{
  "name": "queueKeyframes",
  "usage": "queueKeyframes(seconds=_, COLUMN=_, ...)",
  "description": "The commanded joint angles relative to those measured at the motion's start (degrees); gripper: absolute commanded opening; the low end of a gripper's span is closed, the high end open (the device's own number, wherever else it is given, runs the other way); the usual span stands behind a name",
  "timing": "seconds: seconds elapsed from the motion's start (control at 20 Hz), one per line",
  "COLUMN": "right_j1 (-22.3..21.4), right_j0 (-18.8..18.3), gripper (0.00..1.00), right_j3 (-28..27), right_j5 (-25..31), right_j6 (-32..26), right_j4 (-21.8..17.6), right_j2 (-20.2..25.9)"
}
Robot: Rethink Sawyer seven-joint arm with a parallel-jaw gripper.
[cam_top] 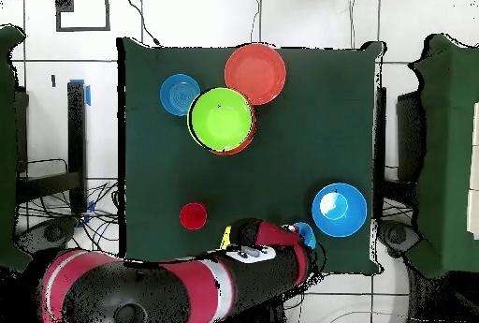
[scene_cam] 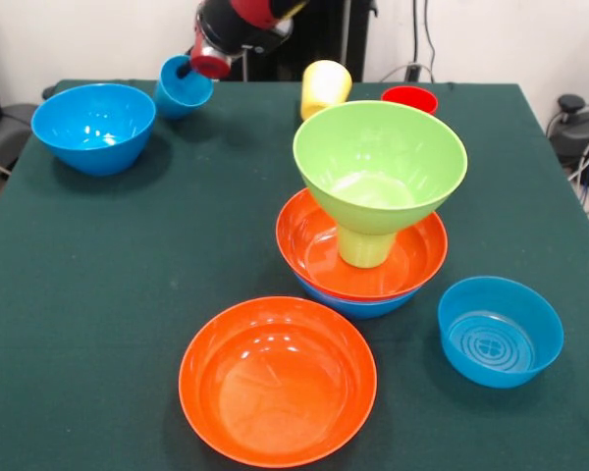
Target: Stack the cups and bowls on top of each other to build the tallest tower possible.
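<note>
The tower stands mid-table: a blue bowl (scene_cam: 358,304) at the bottom, an orange bowl (scene_cam: 319,245) in it, an upright green cup (scene_cam: 365,245), and a lime green bowl (scene_cam: 380,162) (cam_top: 221,119) on top. At the back left, my gripper (scene_cam: 198,67) (cam_top: 299,234) is shut on the rim of a tilted blue cup (scene_cam: 180,90) (cam_top: 306,236). A yellow cup (scene_cam: 324,88) (cam_top: 225,237) leans at the back, with a red cup (scene_cam: 409,98) (cam_top: 193,215) beside it.
A deep blue bowl (scene_cam: 93,126) (cam_top: 339,209) sits just left of the held cup. Near the front edge lies a wide orange bowl (scene_cam: 278,380) (cam_top: 255,73). A smaller blue bowl (scene_cam: 501,331) (cam_top: 180,95) stands at the front right on the green table (scene_cam: 98,294).
</note>
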Motion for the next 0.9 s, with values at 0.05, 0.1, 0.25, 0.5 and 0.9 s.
queueKeyframes(seconds=0.05, right_j1=-8.03, right_j0=-3.62, gripper=0.00, right_j3=0.65, right_j5=-1.75, right_j6=-7.22, right_j4=-7.15, right_j2=15.67)
queueKeyframes(seconds=0.1, right_j1=-8.53, right_j0=-4.21, gripper=0.00, right_j3=0.84, right_j5=-1.95, right_j6=-6.96, right_j4=-7.94, right_j2=16.23)
queueKeyframes(seconds=0.25, right_j1=-11.24, right_j0=-7.64, gripper=0.00, right_j3=2.72, right_j5=-4.38, right_j6=-6.90, right_j4=-10.91, right_j2=19.52)
queueKeyframes(seconds=0.5, right_j1=-15.46, right_j0=-13.05, gripper=0.00, right_j3=5.44, right_j5=-7.61, right_j6=-6.05, right_j4=-15.56, right_j2=24.98)
queueKeyframes(seconds=0.9, right_j1=-22.56, right_j0=-18.35, gripper=0.00, right_j3=8.87, right_j5=-8.55, right_j6=-4.48, right_j4=-21.34, right_j2=29.91)
